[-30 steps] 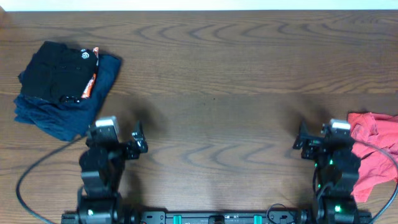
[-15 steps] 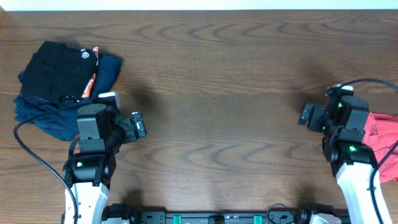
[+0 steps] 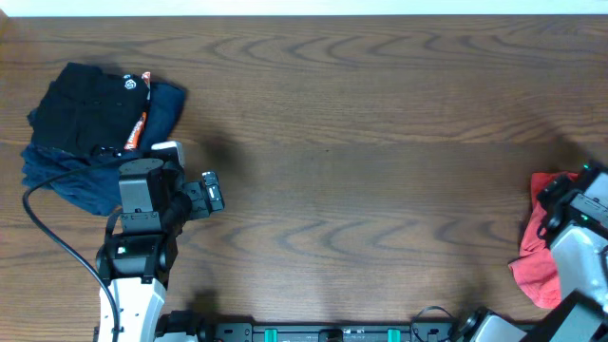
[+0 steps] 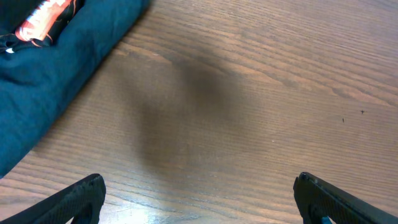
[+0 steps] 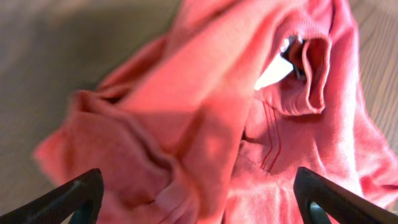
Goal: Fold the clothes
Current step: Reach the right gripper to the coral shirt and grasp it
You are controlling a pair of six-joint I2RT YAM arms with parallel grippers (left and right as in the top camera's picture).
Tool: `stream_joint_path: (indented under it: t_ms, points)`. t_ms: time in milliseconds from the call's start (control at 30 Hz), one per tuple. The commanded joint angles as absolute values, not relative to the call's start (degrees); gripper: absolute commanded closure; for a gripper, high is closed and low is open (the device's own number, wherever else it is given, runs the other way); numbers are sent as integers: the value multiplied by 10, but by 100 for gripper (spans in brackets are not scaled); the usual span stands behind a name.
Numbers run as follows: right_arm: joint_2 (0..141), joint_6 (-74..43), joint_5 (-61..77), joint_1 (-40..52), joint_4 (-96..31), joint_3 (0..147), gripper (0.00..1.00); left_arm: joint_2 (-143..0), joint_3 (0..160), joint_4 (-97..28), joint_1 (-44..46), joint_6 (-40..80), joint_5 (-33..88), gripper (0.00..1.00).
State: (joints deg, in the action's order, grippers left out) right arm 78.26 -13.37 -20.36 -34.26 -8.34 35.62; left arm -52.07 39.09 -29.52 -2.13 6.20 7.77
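The coral-red T-shirt lies crumpled at the table's right edge; the right arm covers part of it from above. In the right wrist view the T-shirt fills the frame, with its collar and a white tag at the upper right. My right gripper is open above the crumpled cloth, empty. My left gripper is open and empty over bare wood at the left.
A black folded garment lies on a navy-blue folded garment at the far left; the navy one shows in the left wrist view. The brown wooden table spans the view.
The right arm has swung to the right and down over the coral-red T-shirt, now at the frame's edge. The left gripper turned in place earlier and has held still since.
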Motion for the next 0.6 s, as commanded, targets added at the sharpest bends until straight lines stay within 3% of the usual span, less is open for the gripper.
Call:
stream_joint_path:
  t_ms: [0,100,133,200,233,267,300,500,567]
  points:
    - [824,-145,-150,-368,-66,363,8,-520,406,-295,-20,65,84,2]
    - [864,-143,-108,-375,-40,363,14,-520,406,-295,-20,66,84,2]
    - [875,-131,-81,-375,-29,363,25,-520,406,-295,-20,65,84,2]
    - [886,-115,-29,-374,-10,363,52,-520,406,-295,-20,66,84,2]
    - [887,-115,-8,-374,-4,363,75,-520,406,-295,-20,65,84,2]
    - [887,-115,3,-374,1,363,91,-520,406,-295,-20,66,84,2]
    - [885,-115,8,-374,5,364,99,-520,406,-295,-20,66,84,2]
    - [853,-116,13,-374,-2,366,99,-520,406,-295,-20,66,84,2]
    - [841,-116,18,-374,-4,366,92,-520,406,-295,-20,65,84,2]
